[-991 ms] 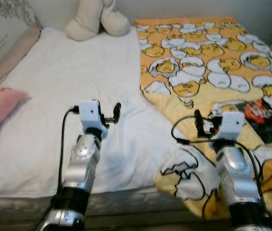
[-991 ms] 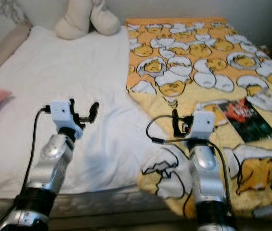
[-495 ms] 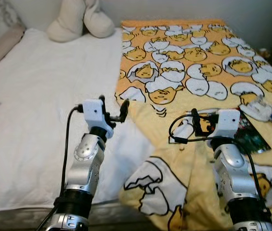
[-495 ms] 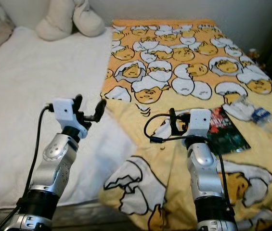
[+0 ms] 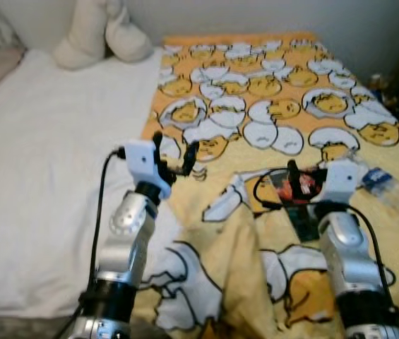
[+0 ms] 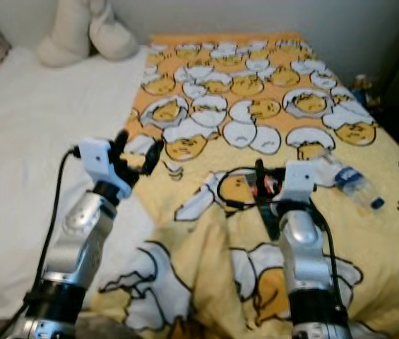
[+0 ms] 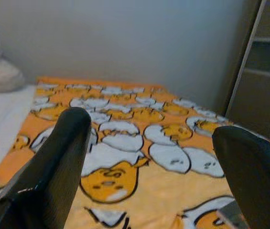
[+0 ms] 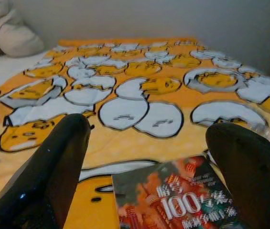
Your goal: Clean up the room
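a rumpled soft yellow egg-print blanket (image 5: 270, 99) covers the bed beside a smooth white sheet (image 5: 37, 162). a glossy book (image 8: 192, 200) lies flat on the blanket under the right gripper (image 8: 149, 157), fingers spread; a crinkled plastic bottle (image 6: 354, 185) lies just beside. the left gripper (image 5: 176, 157) hovers at the blanket's edge, fingers apart.

Left gripper (image 5: 176, 156), right gripper (image 8: 149, 157) apparently agape

blanket (image 5: 284, 92): yellow-orange, egg cartoons | sheet (image 5: 37, 155): white | book (image 8: 192, 200): red cover

Home bedroom: bed w/ white sheet (image 5: 37, 176), egg-print blanket (image 5: 255, 92), cream pillow (image 5: 100, 35).
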Available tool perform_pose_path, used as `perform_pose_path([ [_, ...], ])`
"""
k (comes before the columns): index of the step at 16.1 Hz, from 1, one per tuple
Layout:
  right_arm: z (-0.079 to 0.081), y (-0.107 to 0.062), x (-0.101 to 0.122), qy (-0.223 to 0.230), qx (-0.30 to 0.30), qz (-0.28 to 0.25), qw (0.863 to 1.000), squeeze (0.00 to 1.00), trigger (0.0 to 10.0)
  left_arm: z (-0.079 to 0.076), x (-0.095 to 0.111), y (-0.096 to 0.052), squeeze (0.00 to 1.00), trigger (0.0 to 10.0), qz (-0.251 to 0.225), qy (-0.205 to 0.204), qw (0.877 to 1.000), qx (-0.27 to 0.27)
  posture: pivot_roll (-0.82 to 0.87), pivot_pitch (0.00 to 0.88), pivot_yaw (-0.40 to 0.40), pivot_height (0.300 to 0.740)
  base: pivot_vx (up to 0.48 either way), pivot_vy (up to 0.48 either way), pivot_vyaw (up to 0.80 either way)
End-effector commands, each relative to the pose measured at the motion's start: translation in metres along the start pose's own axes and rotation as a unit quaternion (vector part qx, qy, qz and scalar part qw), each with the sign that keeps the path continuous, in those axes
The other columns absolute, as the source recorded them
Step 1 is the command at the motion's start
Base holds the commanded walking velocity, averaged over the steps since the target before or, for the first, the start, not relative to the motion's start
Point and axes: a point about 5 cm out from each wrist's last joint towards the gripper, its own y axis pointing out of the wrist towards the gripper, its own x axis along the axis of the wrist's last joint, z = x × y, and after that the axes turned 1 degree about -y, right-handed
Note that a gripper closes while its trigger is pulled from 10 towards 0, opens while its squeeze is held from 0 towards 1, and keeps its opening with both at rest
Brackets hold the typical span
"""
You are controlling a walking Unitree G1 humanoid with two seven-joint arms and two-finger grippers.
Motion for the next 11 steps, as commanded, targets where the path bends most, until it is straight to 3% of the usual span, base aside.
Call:
perform_pose_path([
  [1, 0.001, 0.0, 0.001, -0.003, 0.002, -0.005, 1.0, 0.0, 10.0, 0.0, 0.002, 0.0, 0.0, 10.0, 0.002, 0.001, 1.0, -0.004, -0.09, 0.0, 0.082, 0.727, 0.262, -0.398, 0.0],
  [3, -0.004, 0.0, 0.002, 0.003, -0.008, -0.002, 1.0, 0.0, 10.0, -0.001, -0.001, 0.0, 0.0, 10.0, 0.011, -0.011, 1.0, -0.008, -0.09, 0.0, 0.083, 0.727, 0.244, -0.411, 0.0],
  [6, -0.023, 0.008, -0.003, 0.055, -0.048, 0.034, 0.997, 0.0, 10.0, 0.008, -0.001, 0.004, 0.0, 10.0, 0.031, -0.032, 0.999, 0.005, -0.08, 0.022, 0.093, 0.727, 0.0, 0.0, 0.0],
  [8, -0.038, 0.011, -0.009, 0.088, -0.077, 0.057, 0.992, 0.0, 10.0, 0.016, 0.005, 0.006, 0.0, 10.0, 0.031, -0.033, 0.999, 0.007, -0.05, 0.055, 0.105, 0.727, 0.0, 0.0, 0.0],
  [11, -0.055, 0.011, -0.032, 0.151, -0.115, 0.11, 0.976, 0.0, 10.0, 0.021, 0.002, 0.009, 0.0, 10.0, 0.079, -0.065, 0.995, -0.002, 0.0, 0.127, 0.143, 0.727, 0.0, 0.0, 0.0],
])
